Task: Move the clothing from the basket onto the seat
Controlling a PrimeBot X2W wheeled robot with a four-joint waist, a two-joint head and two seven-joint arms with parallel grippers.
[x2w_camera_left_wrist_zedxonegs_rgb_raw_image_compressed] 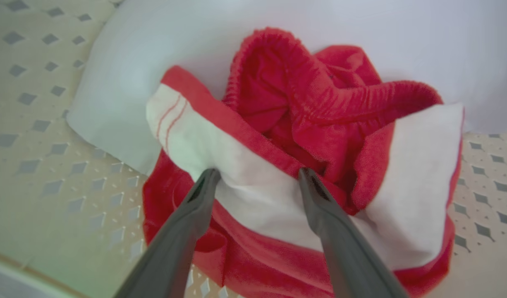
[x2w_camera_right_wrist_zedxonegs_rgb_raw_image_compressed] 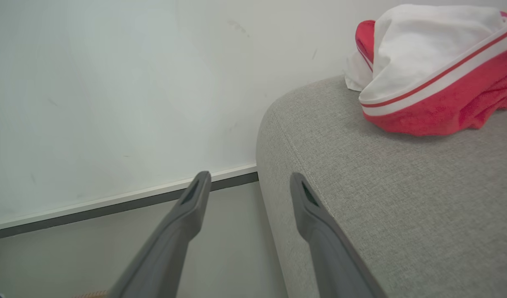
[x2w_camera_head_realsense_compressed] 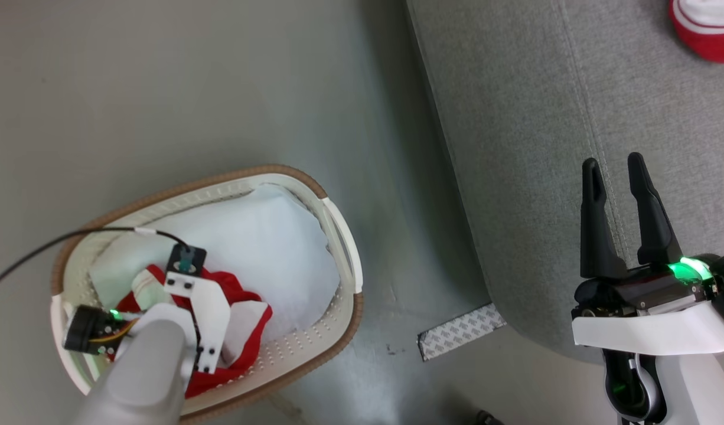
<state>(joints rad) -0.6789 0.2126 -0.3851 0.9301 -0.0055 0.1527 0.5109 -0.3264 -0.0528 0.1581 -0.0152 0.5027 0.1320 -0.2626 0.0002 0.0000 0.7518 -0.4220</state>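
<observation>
**A:** Clothing (x2w_camera_left_wrist_zedxonegs_rgb_raw_image_compressed: 319, 124) and your left gripper (x2w_camera_left_wrist_zedxonegs_rgb_raw_image_compressed: 257, 176): how do they stand?

**B:** Your fingers are spread, with the tips pressed into its white band. That's at the lower left of the head view, inside the basket (x2w_camera_head_realsense_compressed: 267, 171), on white padding (x2w_camera_head_realsense_compressed: 267, 236).

**A:** And your right gripper (x2w_camera_head_realsense_compressed: 614, 165)?

**B:** Spread too, holding nothing, at the lower right over the seat (x2w_camera_head_realsense_compressed: 515, 147). A second red garment (x2w_camera_head_realsense_compressed: 707, 29) lies on the seat at the frame's upper right corner.

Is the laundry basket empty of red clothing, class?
No, red clothing with a white band lies bunched inside the basket, on its perforated floor.
</observation>
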